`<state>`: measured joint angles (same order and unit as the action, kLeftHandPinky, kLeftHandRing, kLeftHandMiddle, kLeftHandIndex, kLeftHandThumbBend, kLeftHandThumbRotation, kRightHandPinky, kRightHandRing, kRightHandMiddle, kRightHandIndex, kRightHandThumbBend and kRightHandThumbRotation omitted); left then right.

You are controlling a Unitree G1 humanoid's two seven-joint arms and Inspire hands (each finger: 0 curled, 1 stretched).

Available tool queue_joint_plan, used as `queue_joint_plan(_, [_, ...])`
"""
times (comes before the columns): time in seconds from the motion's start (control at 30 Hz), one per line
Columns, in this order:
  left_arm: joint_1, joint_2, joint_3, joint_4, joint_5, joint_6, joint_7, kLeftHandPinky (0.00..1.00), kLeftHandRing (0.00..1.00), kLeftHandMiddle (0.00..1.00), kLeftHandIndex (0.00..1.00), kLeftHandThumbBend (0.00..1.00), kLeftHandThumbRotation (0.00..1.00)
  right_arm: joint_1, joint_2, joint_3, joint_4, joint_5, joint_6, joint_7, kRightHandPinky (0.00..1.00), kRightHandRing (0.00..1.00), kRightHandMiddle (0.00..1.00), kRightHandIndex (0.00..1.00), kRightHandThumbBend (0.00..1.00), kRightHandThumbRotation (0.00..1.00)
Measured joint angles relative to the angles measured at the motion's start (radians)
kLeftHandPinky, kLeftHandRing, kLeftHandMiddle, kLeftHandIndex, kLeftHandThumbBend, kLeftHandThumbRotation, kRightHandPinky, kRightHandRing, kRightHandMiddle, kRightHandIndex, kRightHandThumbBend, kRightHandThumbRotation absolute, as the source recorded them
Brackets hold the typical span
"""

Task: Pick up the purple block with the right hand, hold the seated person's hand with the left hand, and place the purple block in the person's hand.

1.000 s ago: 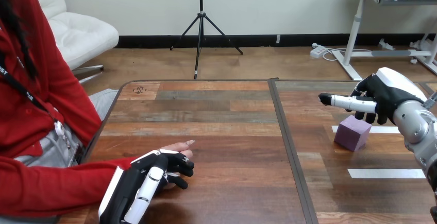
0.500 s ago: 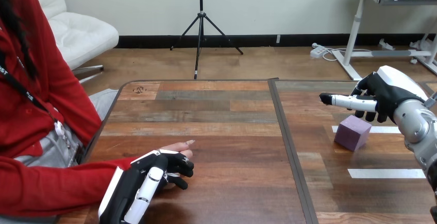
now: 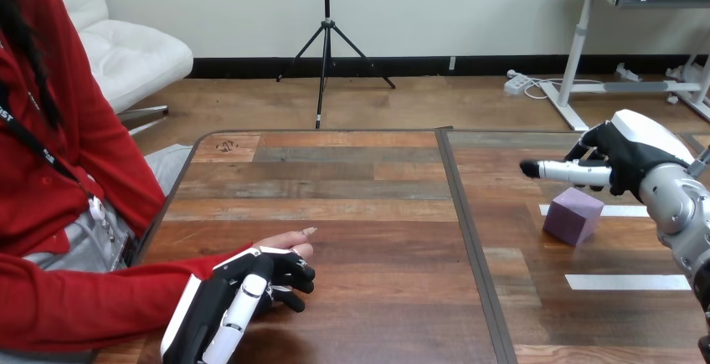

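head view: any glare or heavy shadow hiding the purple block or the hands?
Head view: light is even, no glare patch on the table; the purple block has a lit top and darker sides, all faces distinct; the white shell on the right hand is bright, not washed out; the left hand over the person's hand is evenly lit.

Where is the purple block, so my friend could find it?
Look at the wooden table and go to its right half, past the dark seam down the middle. The block sits there on the upper of two white tape strips, close to the right hand. It is the only purple thing on the table, a small cube.
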<state>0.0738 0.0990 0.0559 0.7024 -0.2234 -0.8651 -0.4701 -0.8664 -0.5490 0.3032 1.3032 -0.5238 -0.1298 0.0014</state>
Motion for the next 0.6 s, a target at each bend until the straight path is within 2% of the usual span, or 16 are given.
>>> queue_joint_plan(0.07, [0.000, 0.000, 0.000, 0.000, 0.000, 0.000, 0.000, 0.47, 0.57, 0.58, 0.55, 0.47, 0.84, 0.000, 0.000, 0.002, 0.000, -0.005, 0.008, 0.002, 0.71, 0.82, 0.82, 0.78, 0.96, 0.70])
queue_joint_plan(0.33, [0.000, 0.000, 0.001, 0.000, -0.006, 0.000, -0.015, 0.47, 0.57, 0.58, 0.55, 0.46, 0.83, 0.000, 0.000, 0.006, 0.001, -0.007, 0.054, 0.019, 0.80, 0.91, 0.90, 0.86, 0.98, 0.66])
queue_joint_plan(0.6, [0.000, -0.001, 0.003, 0.001, -0.007, 0.000, -0.018, 0.46, 0.57, 0.58, 0.55, 0.46, 0.83, 0.000, 0.001, 0.012, 0.003, -0.009, 0.095, 0.035, 0.84, 0.94, 0.94, 0.91, 1.00, 0.63])
